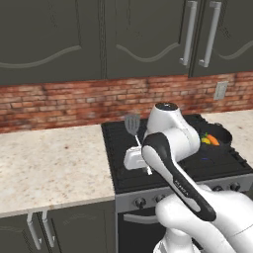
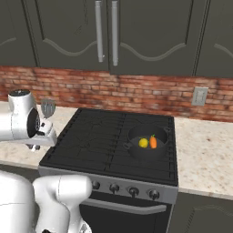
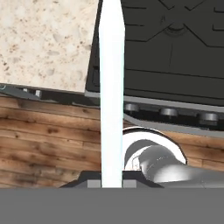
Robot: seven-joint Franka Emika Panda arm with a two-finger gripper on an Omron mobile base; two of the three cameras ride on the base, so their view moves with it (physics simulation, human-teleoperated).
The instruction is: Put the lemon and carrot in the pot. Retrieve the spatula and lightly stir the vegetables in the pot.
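While the gripper (image 3: pixel 112 183) pinched the spatula (image 1: pixel 132 124) by its thin handle, left of the pot (image 2: pixel 146 142) holding the lemon (image 2: pixel 143 143) and carrot (image 2: pixel 153 142), it could have slipped out.

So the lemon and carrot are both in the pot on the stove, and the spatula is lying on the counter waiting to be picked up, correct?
Not quite. The lemon and carrot are in the pot, as the right base view shows, but the spatula is not on the counter: the gripper is shut on its handle, holding it up over the stove's left side, head uppermost. The left base view shows this.
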